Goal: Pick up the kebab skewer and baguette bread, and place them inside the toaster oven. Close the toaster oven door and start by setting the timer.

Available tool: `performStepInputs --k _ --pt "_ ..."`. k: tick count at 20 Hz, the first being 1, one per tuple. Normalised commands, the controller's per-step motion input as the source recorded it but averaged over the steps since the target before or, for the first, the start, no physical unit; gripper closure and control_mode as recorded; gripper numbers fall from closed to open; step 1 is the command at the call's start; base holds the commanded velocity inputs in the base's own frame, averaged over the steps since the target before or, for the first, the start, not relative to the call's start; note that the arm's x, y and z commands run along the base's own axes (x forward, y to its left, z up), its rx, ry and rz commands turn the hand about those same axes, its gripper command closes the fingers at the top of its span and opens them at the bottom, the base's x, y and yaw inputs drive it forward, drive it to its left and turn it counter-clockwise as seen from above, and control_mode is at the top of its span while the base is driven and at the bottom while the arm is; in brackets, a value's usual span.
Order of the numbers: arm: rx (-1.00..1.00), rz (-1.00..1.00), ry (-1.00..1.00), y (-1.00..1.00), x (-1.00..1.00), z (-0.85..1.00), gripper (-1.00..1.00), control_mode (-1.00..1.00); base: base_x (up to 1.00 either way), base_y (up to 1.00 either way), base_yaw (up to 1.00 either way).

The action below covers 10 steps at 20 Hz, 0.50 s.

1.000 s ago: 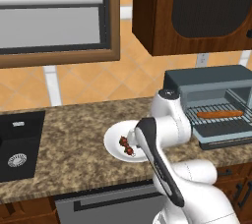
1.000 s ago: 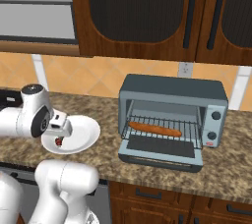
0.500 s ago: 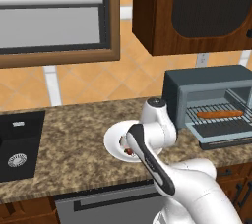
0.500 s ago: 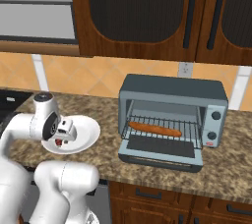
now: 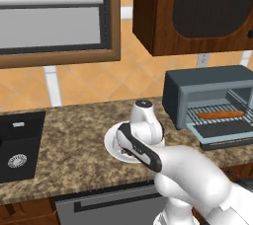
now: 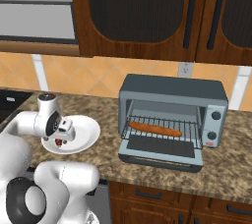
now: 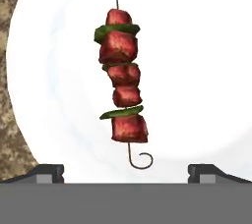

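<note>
The kebab skewer, red meat chunks with green slices on a thin stick, lies on a white plate. My gripper hangs open right over it, one fingertip on each side of the stick's hooked end and touching nothing. In the right base view the gripper points down at the plate, with the kebab skewer just below it. The baguette bread lies on the rack inside the toaster oven. The toaster oven door is folded down flat.
A black sink is set into the granite counter at the left. Dark wooden wall cabinets hang above the toaster oven, and its open door stops short of the counter's front edge. The arm covers part of the plate.
The hand has shifted slightly lower above the plate. Its jaws have stayed open. The baguette has not moved.
</note>
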Motion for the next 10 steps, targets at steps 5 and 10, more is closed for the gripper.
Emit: performStepInputs --k 5,10 --pt "-0.01 0.0 0.1 0.0 0.11 -0.24 -1.0 -1.0 0.0 0.0 0.0" --pt "0.0 0.0 0.03 0.0 0.21 -0.22 -1.0 -1.0 0.0 0.0 0.0"
